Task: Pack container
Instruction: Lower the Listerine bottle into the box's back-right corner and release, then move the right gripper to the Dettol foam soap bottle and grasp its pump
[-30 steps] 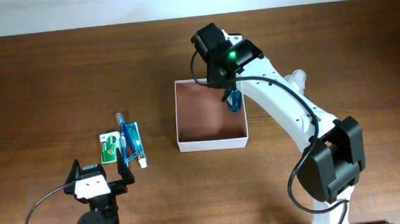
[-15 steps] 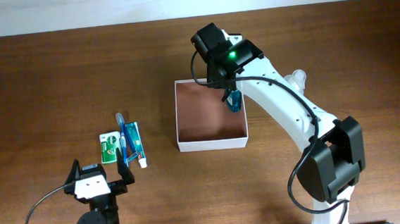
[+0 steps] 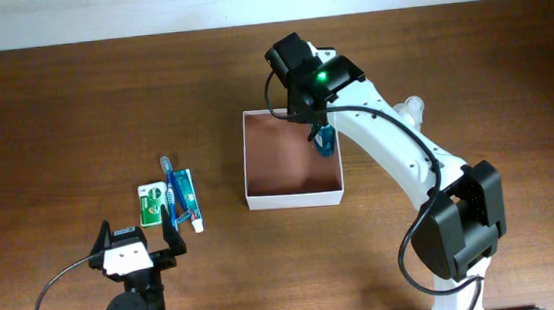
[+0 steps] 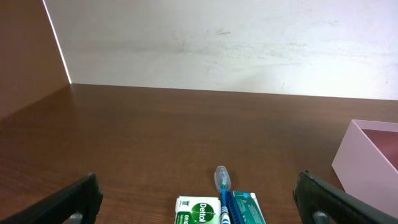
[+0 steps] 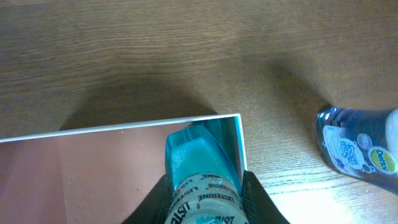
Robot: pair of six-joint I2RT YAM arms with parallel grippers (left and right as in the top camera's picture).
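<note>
The container (image 3: 294,189) is a shallow white-walled box with a reddish-brown inside at mid table; its corner shows in the right wrist view (image 5: 124,128) and its side in the left wrist view (image 4: 364,163). My right gripper (image 3: 321,138) is shut on a teal Listerine bottle (image 5: 200,172) and holds it inside the container's far right corner. My left gripper (image 3: 137,251) is open and empty near the front left. Just ahead of it lie a green Dettol soap (image 4: 197,210), a blue toothbrush (image 4: 222,186) and a teal toothpaste box (image 4: 249,208).
A clear blue bottle (image 5: 362,148) lies on the table right of the container; it also shows in the overhead view (image 3: 412,108). A pale wall (image 4: 217,43) closes the far side.
</note>
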